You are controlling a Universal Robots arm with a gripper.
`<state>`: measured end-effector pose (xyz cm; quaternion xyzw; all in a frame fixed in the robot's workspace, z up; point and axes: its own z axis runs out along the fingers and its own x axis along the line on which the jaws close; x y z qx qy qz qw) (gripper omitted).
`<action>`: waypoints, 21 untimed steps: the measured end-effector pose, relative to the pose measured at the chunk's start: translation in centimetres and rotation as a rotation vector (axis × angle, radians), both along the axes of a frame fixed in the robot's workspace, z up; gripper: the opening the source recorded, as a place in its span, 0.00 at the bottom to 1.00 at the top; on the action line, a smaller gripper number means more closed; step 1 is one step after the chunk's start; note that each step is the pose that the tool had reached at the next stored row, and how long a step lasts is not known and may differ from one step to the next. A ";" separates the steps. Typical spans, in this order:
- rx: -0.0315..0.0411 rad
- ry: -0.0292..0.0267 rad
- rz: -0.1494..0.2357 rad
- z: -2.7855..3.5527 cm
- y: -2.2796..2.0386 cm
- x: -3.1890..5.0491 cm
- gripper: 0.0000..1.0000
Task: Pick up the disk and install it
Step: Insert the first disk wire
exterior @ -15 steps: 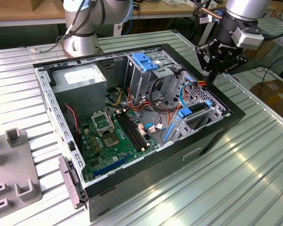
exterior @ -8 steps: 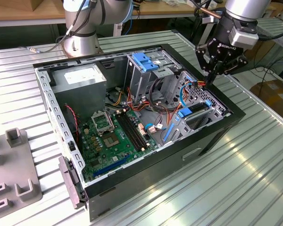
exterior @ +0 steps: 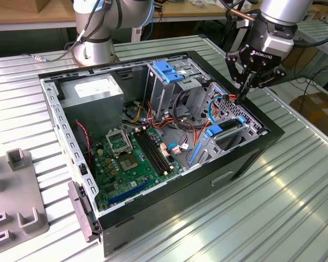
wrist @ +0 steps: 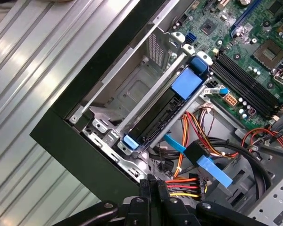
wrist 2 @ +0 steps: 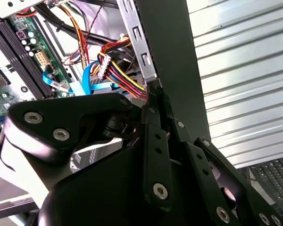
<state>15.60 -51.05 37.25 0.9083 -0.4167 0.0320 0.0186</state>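
A ribbed metal table (exterior: 273, 207) bears an open computer case (exterior: 246, 164). The disk (wrist: 153, 120) sits in the corner bay, its long axis running from the outer wall toward the motherboard (wrist: 254, 61), with a blue tab (wrist: 186, 82) at the inner end. Nearby, the gripper (exterior: 244, 94) is clenched, its tips against coloured wires (wrist: 184, 181).

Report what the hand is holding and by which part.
Not the disk, which sits in the cage. The hand meets the end of the coloured wires; an actual grip cannot be told.
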 end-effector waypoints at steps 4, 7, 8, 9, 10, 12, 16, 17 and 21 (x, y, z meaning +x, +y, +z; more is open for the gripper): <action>-0.0001 0.0000 -0.016 -0.01 0.01 -0.05 0.18; -0.0001 0.0000 -0.049 -0.03 0.00 -0.06 0.18; -0.0001 0.0000 -0.062 -0.04 0.01 -0.05 0.18; -0.0001 0.0000 -0.079 -0.05 0.01 -0.05 0.18; -0.0001 0.0000 -0.092 -0.06 0.01 -0.05 0.18; -0.0001 0.0000 -0.126 -0.09 0.01 -0.05 0.18; -0.0001 0.0000 -0.194 -0.15 0.01 -0.05 0.18; -0.0001 0.0000 -0.212 -0.17 0.00 -0.05 0.18; -0.0001 0.0000 -0.275 -0.22 0.00 -0.05 0.18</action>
